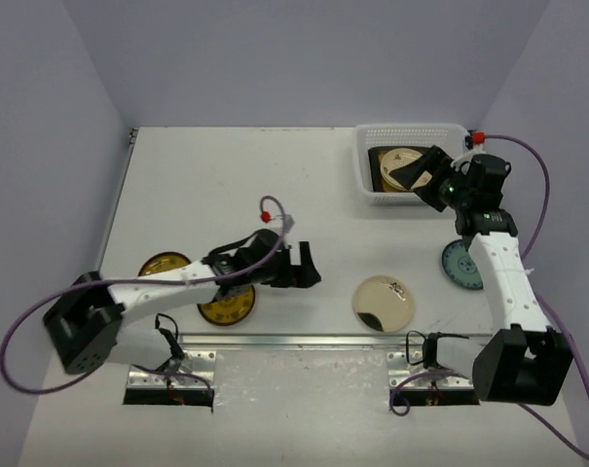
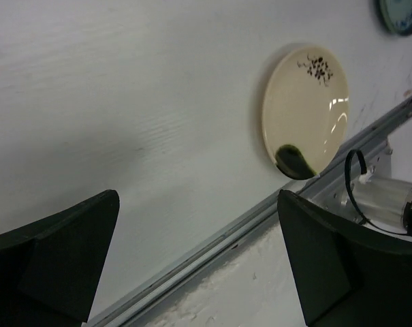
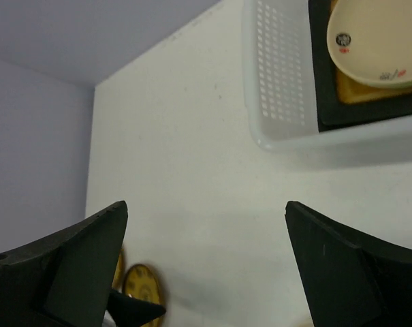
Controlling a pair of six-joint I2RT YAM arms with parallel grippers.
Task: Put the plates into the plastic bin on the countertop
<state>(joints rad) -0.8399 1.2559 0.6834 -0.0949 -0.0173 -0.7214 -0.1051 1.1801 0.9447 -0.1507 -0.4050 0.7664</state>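
Plates (image 1: 399,161) are stacked in the bin (image 1: 411,129), cream one (image 3: 379,41) atop a square one (image 3: 369,114), with four more out on the countertop (image 1: 206,175). Over the bin hangs the right gripper (image 1: 423,178), jaws wide and empty; the left gripper (image 1: 309,265) gapes empty mid-table.

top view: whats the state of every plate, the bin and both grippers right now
plastic bin: holds two plates
square plate: in bin, at the bottom
cream plate: in bin, on the square plate
blotched plate: on countertop, outside bin
blue-white plate: on countertop, partly behind right arm
left gold plate: on countertop
right gold plate: on countertop, partly under left arm
left gripper: open, empty
right gripper: open, empty
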